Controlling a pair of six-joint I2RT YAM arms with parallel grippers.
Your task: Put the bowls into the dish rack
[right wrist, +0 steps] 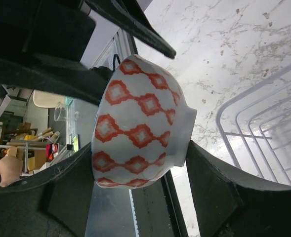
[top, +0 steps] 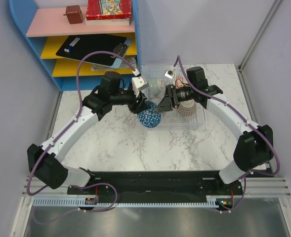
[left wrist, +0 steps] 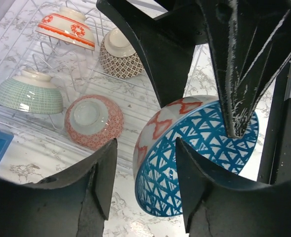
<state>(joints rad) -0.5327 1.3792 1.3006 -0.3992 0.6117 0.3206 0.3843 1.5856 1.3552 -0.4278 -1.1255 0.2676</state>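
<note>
The blue-and-red bowl (left wrist: 199,148) hangs tilted on its side above the tabletop (top: 115,148), just beside the rack (top: 199,121). The right pincer (top: 165,102) grasps it, probably so it can be turned over and set down like the four bowls (left wrist: 93,121) lying upturned to drain. The left pincer (left wrist: 146,148) is released, its fingers apart on either side of the bowl, which likely leaves the carrying to the right arm.

The diamond bowl (right wrist: 135,128) is white with orange-red diamonds and blue triangles. Others: pale green bowl (left wrist: 29,95), red floral bowl (left wrist: 93,123), brown mesh bowl (left wrist: 119,59).
</note>
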